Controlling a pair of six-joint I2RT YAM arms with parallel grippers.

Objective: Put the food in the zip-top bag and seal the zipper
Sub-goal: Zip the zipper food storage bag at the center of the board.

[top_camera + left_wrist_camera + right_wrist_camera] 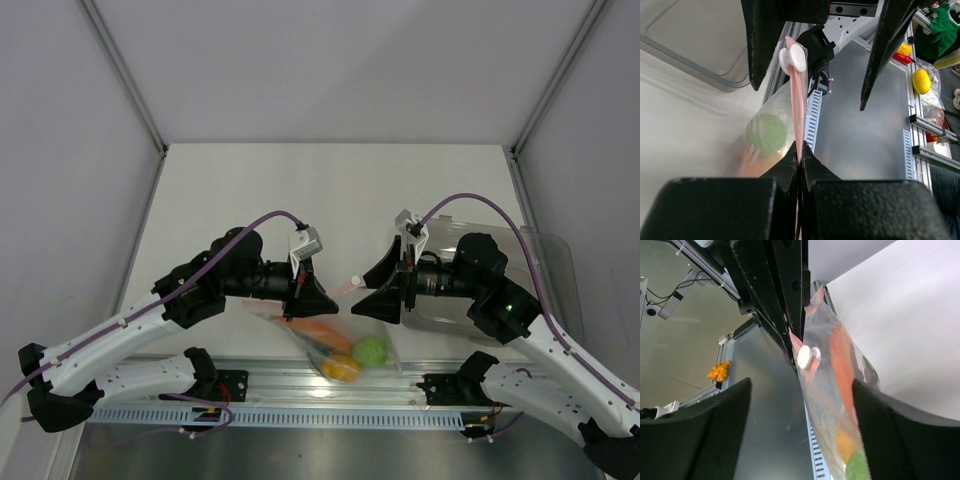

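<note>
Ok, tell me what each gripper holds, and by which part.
The left gripper is shut on the bag, pinching its pink zipper at one end. The right gripper is open, its fingers either side of the bag, holding nothing.

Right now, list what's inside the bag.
Through the clear bag show a green fruit, a yellow-orange fruit and a carrot. Anything beneath them is covered.
</note>
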